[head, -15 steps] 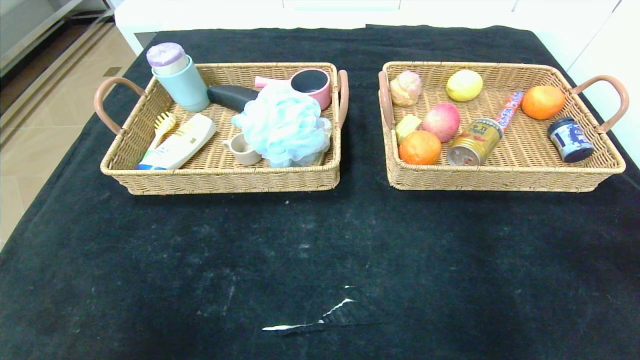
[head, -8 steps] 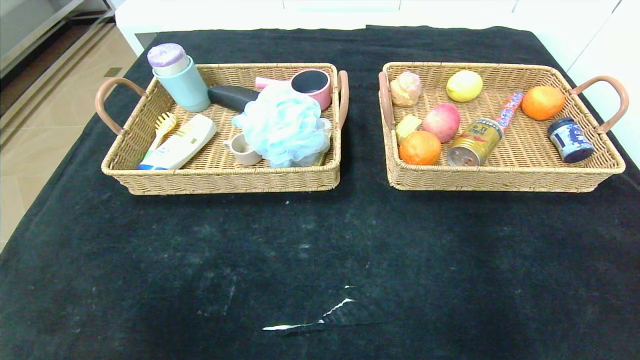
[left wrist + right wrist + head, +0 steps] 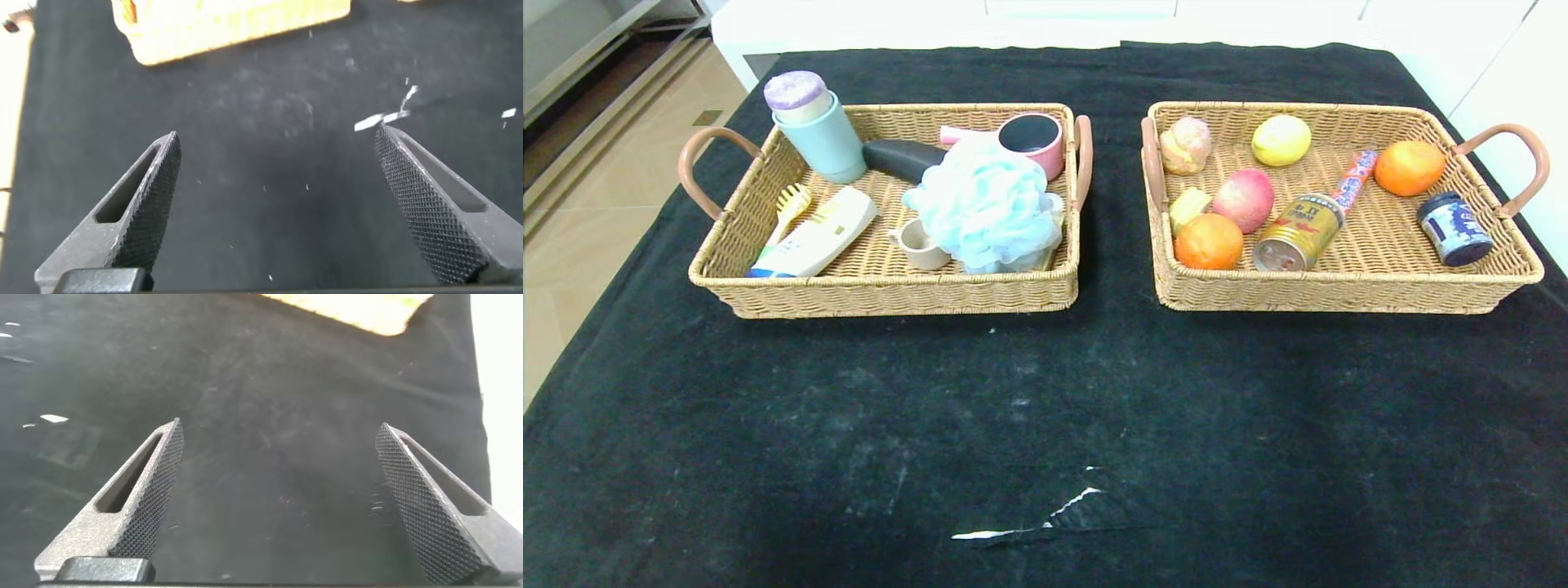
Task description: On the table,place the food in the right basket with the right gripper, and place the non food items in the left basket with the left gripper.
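Nothing has moved since earlier. Our left gripper (image 3: 274, 196) and right gripper (image 3: 278, 490) hang spread and empty over the table (image 3: 1045, 392). Sorting looks finished: peach (image 3: 1245, 198) in the right basket (image 3: 1339, 298), pouf (image 3: 984, 204) in the left basket (image 3: 890, 296).

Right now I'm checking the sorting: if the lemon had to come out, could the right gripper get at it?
Probably yes. The right gripper is open and empty over bare table. The lemon lies uncovered near the right basket's far wall, clear of its neighbours, so the way from above looks free.
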`<state>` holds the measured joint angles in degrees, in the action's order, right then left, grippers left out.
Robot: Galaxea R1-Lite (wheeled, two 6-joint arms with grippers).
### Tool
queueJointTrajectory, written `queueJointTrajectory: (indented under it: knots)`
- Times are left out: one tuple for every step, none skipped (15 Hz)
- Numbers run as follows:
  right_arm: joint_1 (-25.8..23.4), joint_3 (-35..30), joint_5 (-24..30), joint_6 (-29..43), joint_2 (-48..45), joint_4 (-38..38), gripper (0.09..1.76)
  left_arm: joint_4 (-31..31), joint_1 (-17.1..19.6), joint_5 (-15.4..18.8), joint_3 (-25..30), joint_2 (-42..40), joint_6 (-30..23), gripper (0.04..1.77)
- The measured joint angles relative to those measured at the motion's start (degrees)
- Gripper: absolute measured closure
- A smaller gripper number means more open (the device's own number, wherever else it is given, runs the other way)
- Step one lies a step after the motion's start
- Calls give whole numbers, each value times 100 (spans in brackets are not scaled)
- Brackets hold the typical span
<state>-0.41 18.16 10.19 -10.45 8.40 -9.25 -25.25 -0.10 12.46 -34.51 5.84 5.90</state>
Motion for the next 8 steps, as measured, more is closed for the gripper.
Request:
queueJointTrajectory:
  knots:
    - [9,-67,94,117,-124,0,14,33,5,7,216,-160,-4,9]
    - [30,-108,129,227,-240,2,14,116,5,-12,444,-301,-21,9]
    - [44,-139,138,310,-356,11,14,315,7,-59,692,-408,-100,9]
    - [46,-161,130,358,-457,39,14,651,7,-94,935,-474,-222,9]
    - [55,-207,118,378,-560,105,14,1084,7,-111,1202,-522,-340,9]
    - [49,-323,100,375,-661,265,14,1506,7,-116,1525,-555,-441,9]
    - [41,-491,59,373,-722,521,14,1809,7,-122,1829,-571,-489,9]
    - [39,-719,-28,375,-769,903,14,1993,7,-144,2115,-581,-516,9]
